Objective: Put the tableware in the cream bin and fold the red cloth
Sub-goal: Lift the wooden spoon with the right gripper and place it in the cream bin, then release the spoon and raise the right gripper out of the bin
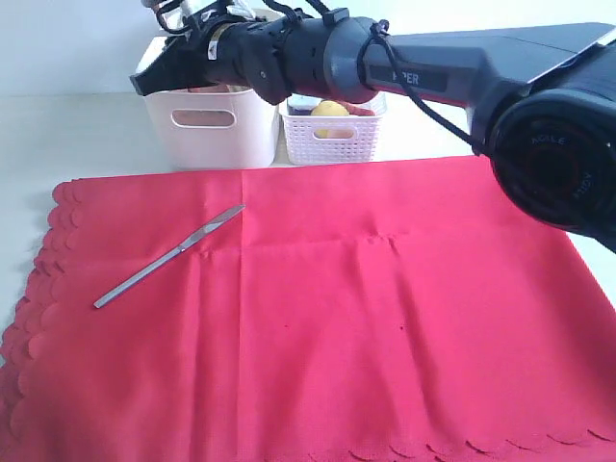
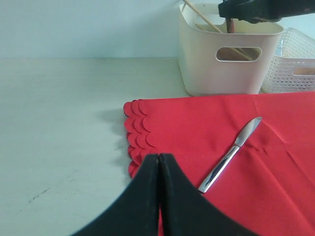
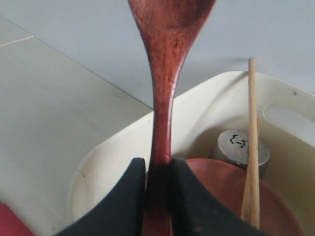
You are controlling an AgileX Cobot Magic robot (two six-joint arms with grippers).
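The red cloth [image 1: 385,318] lies spread flat, and the metal knife [image 1: 169,256] rests on its left part. My right gripper [image 3: 158,167] is shut on the handle of the dark wooden spoon [image 3: 167,73] and holds it over the cream bin [image 3: 113,142]. Inside the bin are the round brown plate [image 3: 221,187], the steel cup [image 3: 241,147] and a chopstick [image 3: 252,147]. In the exterior view the right gripper [image 1: 154,79] reaches across above the cream bin [image 1: 207,130]. My left gripper [image 2: 160,158] is shut and empty well short of the cloth's scalloped corner [image 2: 140,128] and the knife [image 2: 230,156], out of the exterior view.
A white lattice basket [image 1: 332,140] holding a lemon [image 1: 329,109] stands right of the cream bin. Bare pale table [image 2: 59,123] lies left of the cloth. The right arm [image 1: 433,72] spans the back of the scene.
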